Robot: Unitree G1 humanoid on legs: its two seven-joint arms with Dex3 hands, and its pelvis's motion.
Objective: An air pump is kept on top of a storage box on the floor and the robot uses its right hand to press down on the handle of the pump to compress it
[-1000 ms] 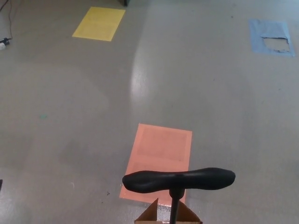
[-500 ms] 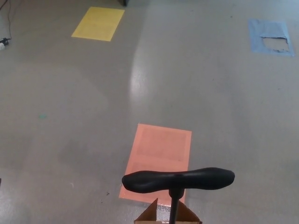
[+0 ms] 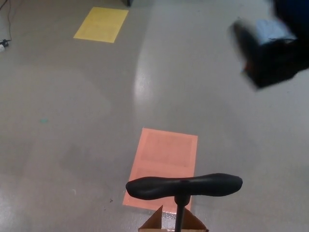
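Observation:
The air pump's black T-shaped handle (image 3: 184,185) stands raised at the bottom centre of the head view, on a thin black rod (image 3: 179,217). Below it only the cardboard top of the storage box (image 3: 159,222) peeks in at the bottom edge. My right hand (image 3: 270,50) shows as a dark, motion-blurred shape at the upper right, high above and far to the right of the handle, touching nothing. Its fingers are too blurred to read. My left hand does not show.
An orange paper sheet (image 3: 164,162) lies on the grey floor just behind the pump. A yellow sheet (image 3: 101,24) lies at the far upper left. A blue sheet (image 3: 273,30) at the upper right is partly hidden by my hand. A cable (image 3: 5,44) lies at the left edge.
My right hand has come into the picture at the upper right, covering most of the blue sheet. The pump handle has not moved.

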